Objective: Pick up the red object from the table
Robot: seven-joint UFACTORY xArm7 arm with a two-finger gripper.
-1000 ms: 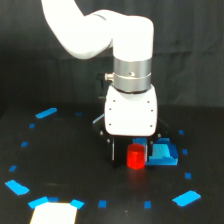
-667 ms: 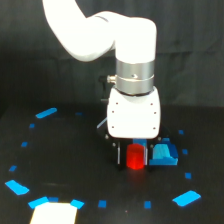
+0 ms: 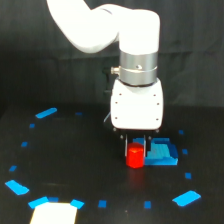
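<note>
Now we see our gripper right over the red object, fingers down each side, squeezing it now.

**A:** So what's your setup look like behind everything?

**B:** You've got a black curtain hanging as the backdrop, with soft vertical folds in it, pretty dim all the way across. Below that it's all one flat black surface, so your whole scene reads really dark.

**A:** Any markers around?

**B:** Yeah, you've got blue tape bits scattered in a loose ring, like that slanted strip toward the exterior view's left. There's also a bright whitish patch at the bottom edge, totally blown out by the light.
</note>
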